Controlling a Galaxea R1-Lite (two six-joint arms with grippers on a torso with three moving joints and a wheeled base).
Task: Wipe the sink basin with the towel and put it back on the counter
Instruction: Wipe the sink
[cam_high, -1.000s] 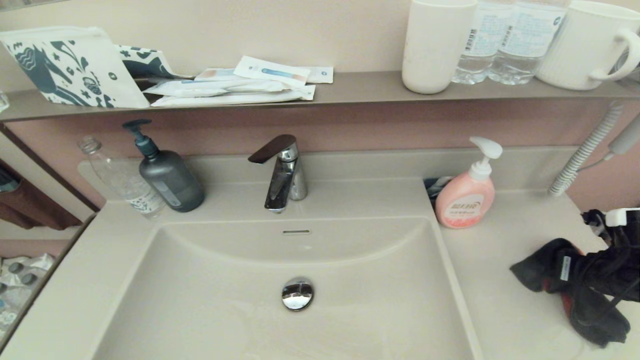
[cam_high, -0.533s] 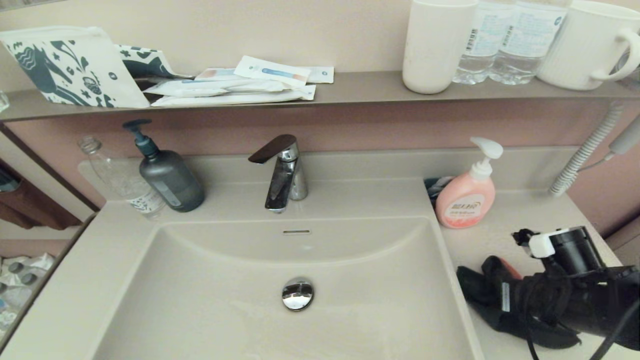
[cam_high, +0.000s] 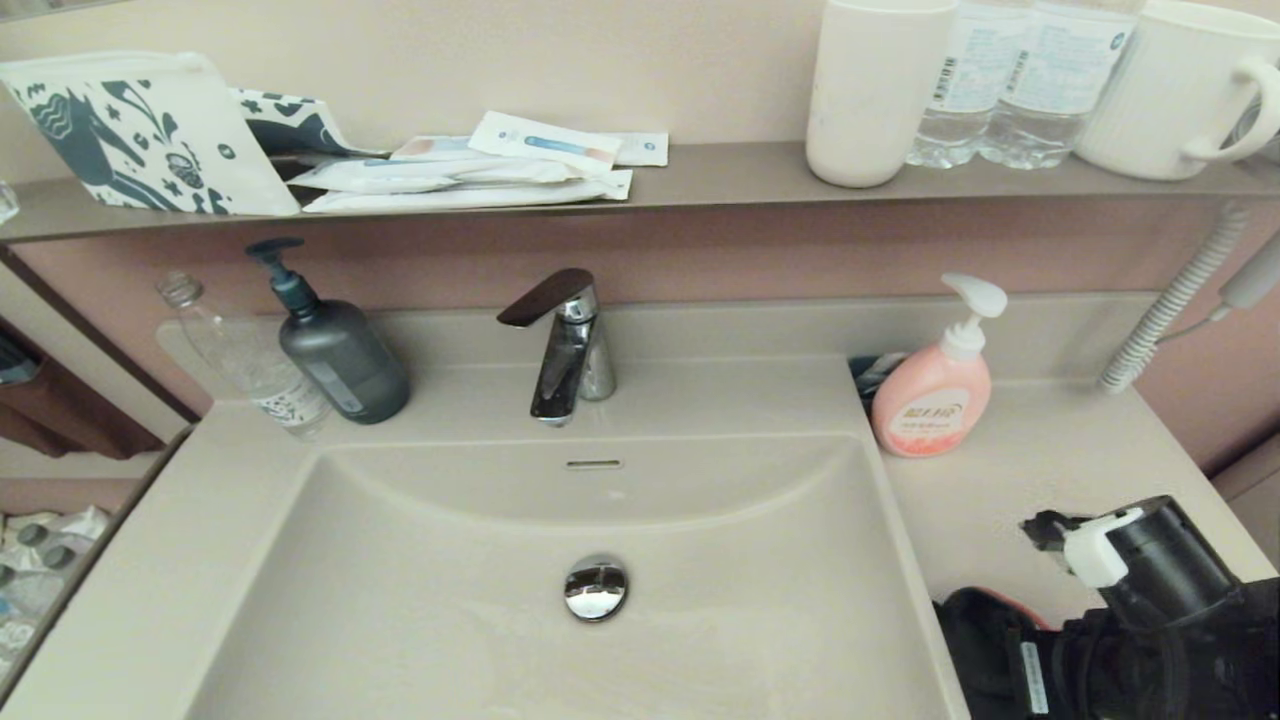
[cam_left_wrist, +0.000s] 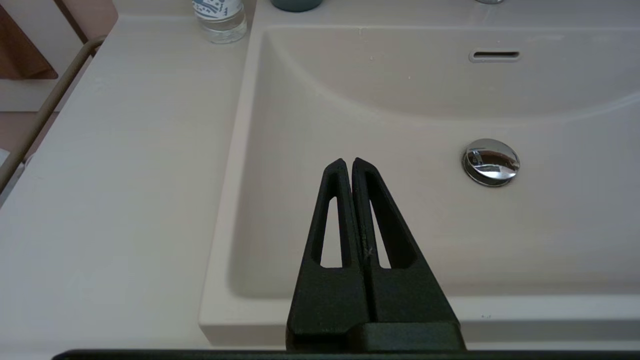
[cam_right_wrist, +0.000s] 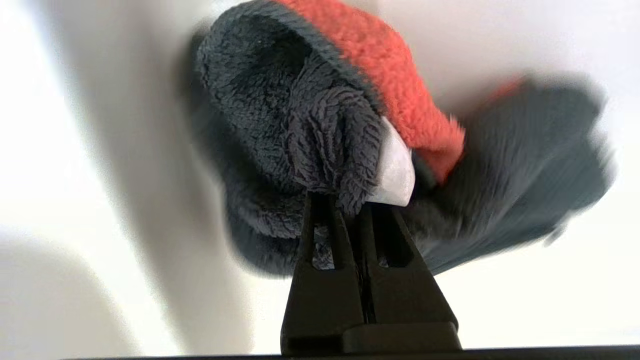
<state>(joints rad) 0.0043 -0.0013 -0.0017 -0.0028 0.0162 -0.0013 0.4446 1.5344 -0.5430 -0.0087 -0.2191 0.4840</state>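
The beige sink basin fills the middle of the head view, with its chrome drain plug and overflow slot. At the bottom right, just right of the basin's rim, the dark grey towel hangs over the counter. My right gripper is shut on the towel, which is bunched round the fingertips with its orange-red side and a white label showing. The left gripper is shut and empty over the basin's front left part, left of the drain plug.
A pink soap bottle stands on the counter behind the towel. The chrome faucet, a grey pump bottle and a clear bottle line the back. The wall shelf carries cups and packets. A coiled cord hangs at right.
My right arm has carried the towel left towards the basin's rim, then nearer to the counter's front edge. The left gripper's earlier position is not shown.
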